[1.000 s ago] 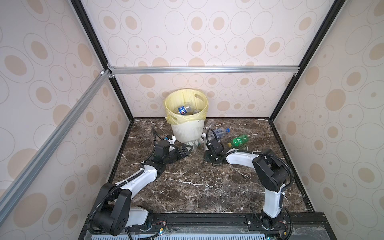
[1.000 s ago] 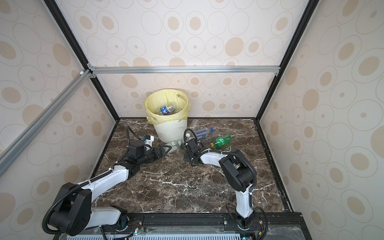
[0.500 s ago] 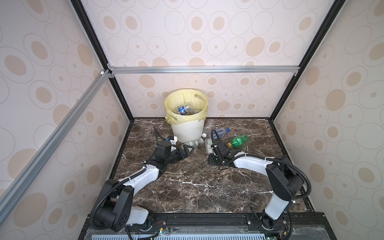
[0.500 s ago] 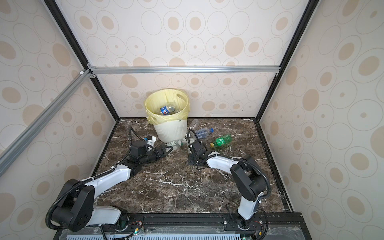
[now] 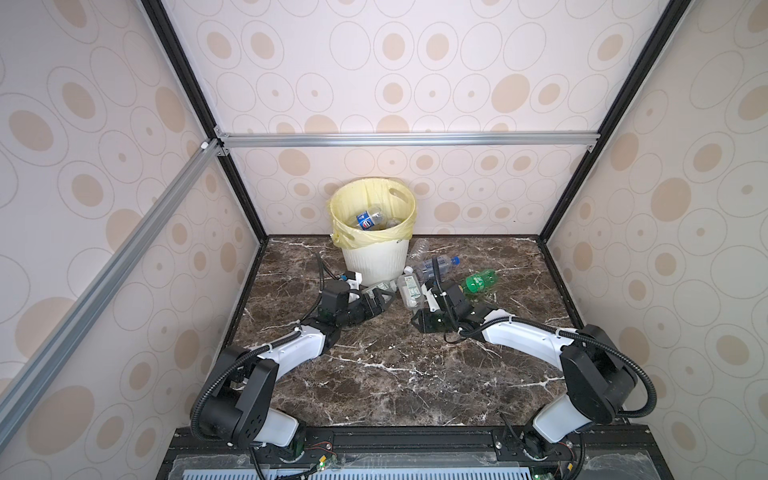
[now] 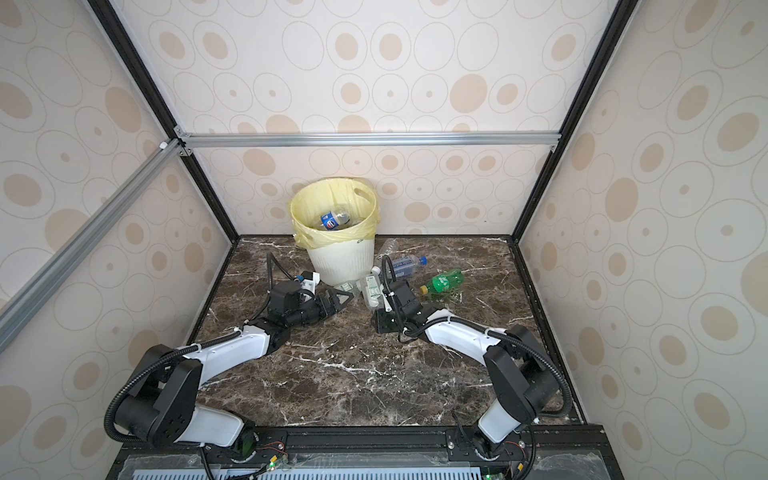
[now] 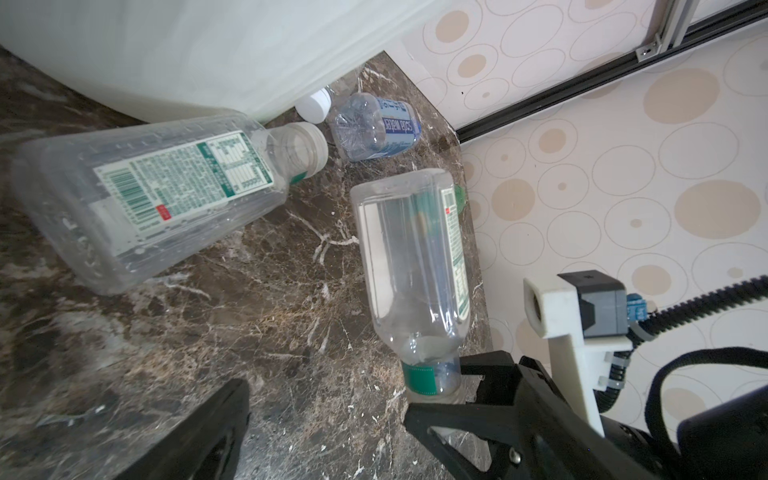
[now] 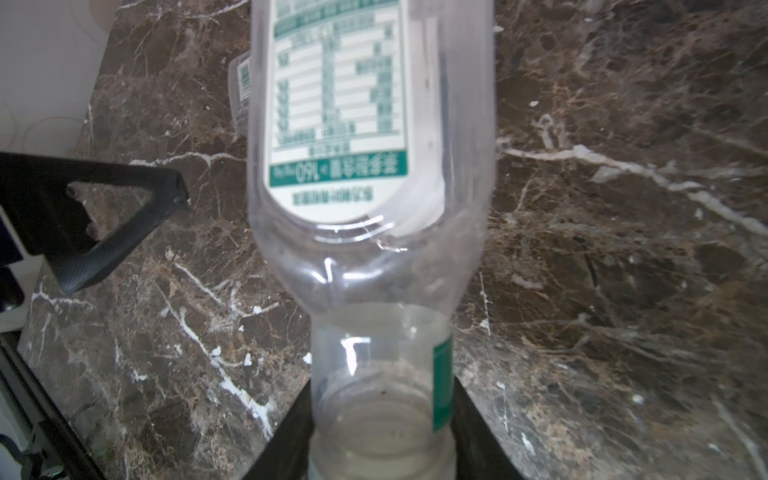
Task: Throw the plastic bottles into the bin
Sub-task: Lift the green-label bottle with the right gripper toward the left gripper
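bin (image 5: 374,262) cream, ribbed | bag (image 5: 365,237) pale yellow | bottle (image 8: 374,249) clear, green-white label

Lab test booth: alu frame (image 5: 407,139), wallpapered panels (image 5: 457,50), marble-look top (image 5: 395,374).

Small booth with cream walls (image 5: 415,62) printed in beige ovals.
Below a silver crossbar (image 5: 407,139) lies a dark brown marble floor (image 5: 395,374); lighting seems soft and even.

bottles (image 5: 409,291) crowd bin (image 5: 374,262) base, front tabletop (image 5: 395,374) open
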You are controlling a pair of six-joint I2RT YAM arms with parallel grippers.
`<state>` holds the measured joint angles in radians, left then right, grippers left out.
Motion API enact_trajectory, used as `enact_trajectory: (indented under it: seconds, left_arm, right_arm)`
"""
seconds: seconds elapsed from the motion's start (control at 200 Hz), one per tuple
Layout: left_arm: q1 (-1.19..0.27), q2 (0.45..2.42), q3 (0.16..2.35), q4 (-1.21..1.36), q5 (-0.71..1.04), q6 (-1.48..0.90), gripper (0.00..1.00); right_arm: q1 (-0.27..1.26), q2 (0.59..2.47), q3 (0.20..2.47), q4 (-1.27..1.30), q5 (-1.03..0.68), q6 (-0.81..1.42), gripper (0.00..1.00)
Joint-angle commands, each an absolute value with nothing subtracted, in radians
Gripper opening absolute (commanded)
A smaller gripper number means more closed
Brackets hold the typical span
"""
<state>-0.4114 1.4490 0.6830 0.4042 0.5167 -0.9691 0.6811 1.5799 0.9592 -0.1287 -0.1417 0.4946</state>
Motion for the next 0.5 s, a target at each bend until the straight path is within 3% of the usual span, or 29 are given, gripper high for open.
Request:
enact_trajectory:
  seconds: [0.0,0.495]
  left_arm:
    - [-0.423,1.465,0.739,0.468,0.529,-0.991,0.98]
    - [-0.427,1.495,0.753,0.550,0.526,-1.025,0.87]
  right_arm:
    - [0.696,1.539,0.941,-0.083,-0.217,0.453,0.35]
    - [0.727,1.500,0.934,0.001,-0.360,0.430,0.35]
